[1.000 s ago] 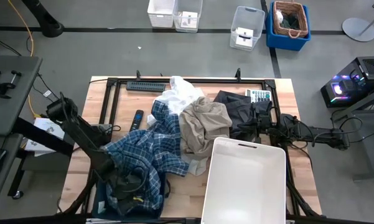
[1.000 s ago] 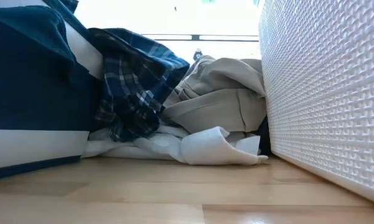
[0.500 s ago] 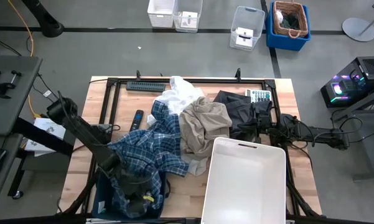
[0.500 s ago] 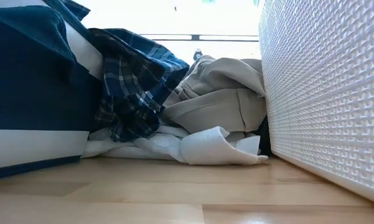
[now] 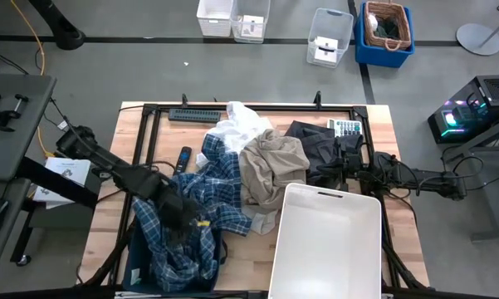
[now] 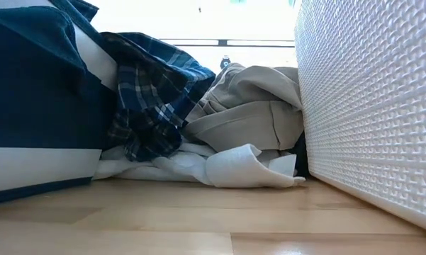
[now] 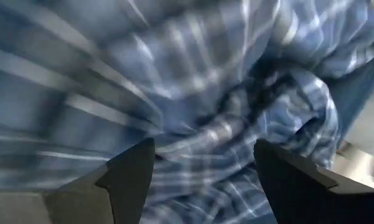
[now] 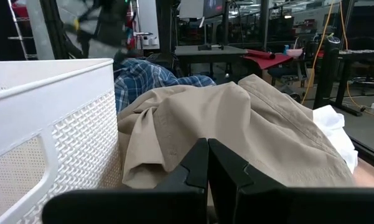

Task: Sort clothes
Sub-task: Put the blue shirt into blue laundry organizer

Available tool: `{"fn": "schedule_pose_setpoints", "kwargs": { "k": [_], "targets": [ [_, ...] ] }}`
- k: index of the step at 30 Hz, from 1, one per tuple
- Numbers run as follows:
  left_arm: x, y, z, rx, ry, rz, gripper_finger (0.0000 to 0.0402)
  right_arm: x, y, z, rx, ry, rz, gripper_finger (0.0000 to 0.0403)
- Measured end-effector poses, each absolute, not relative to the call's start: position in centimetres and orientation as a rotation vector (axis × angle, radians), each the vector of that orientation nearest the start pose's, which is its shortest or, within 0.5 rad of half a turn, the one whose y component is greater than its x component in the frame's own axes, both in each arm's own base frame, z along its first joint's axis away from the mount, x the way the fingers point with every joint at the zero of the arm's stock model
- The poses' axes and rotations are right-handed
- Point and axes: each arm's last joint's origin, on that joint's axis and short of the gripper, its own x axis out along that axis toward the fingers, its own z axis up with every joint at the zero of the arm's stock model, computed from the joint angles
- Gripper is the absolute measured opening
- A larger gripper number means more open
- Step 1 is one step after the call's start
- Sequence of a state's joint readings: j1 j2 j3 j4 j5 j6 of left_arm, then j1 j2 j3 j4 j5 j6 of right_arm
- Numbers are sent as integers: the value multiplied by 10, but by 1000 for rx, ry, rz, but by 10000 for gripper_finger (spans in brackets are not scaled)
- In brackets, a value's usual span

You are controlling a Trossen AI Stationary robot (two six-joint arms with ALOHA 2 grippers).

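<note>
High view, progress: sorting looks barely begun. Part of the plaid shirt (image 5: 195, 208) hangs into the navy blue bin (image 5: 135, 257) at lower left; the rest trails over the worktop (image 5: 249, 249) toward centre. The beige khaki piece (image 5: 270, 170), the white piece (image 5: 242, 123) and the dark grey-black piece (image 5: 314, 149) lie heaped in the middle and right of centre, none binned. The white plastic bin (image 5: 324, 245) at lower right shows nothing inside.

High view, hands: the left hand (image 5: 183, 218) sits over the shirt just above the navy bin; the right hand (image 5: 342, 166) rests at the dark piece, right of centre.

High view, change: a second ago the left hand was low over the bin at the frame's bottom; it has risen toward centre left, and the shirt now lies spread in the bin. The right arm has not moved.

Low view: shirt (image 6: 152, 92) draped over the navy bin's wall (image 6: 35, 106) at left, khaki (image 6: 248, 106) centre, white fabric (image 6: 220, 166) beneath it, white bin wall (image 6: 368, 106) at right. Nothing has changed here.

Left wrist view: fingers (image 7: 127, 180) spread wide, holding nothing, plaid cloth (image 7: 193, 93) loose beyond them.

Right wrist view: fingers (image 8: 196, 171) pressed together, empty, facing the khaki (image 8: 236, 124) beside the white bin (image 8: 50, 124).
</note>
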State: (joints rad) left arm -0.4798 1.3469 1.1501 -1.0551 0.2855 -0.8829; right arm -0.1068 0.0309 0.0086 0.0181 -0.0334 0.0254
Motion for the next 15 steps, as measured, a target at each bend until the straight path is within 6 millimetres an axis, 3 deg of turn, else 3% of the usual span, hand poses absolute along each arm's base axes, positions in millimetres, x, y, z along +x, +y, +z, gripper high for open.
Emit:
{"fn": "schedule_pose_setpoints", "kwargs": {
  "k": [4, 7, 10, 15],
  "targets": [
    [212, -95, 330, -416, 1227, 32, 262, 99, -10, 166, 26, 4, -74, 0],
    [220, -67, 351, -252, 1040, 211, 262, 99, -10, 166, 26, 4, -74, 0],
    [238, -29, 347, -206, 1002, 374, 262, 99, -10, 166, 26, 4, -74, 0],
    [284, 34, 307, -407, 1082, 450, 262, 99, -10, 166, 26, 4, -73, 0]
  ]
}}
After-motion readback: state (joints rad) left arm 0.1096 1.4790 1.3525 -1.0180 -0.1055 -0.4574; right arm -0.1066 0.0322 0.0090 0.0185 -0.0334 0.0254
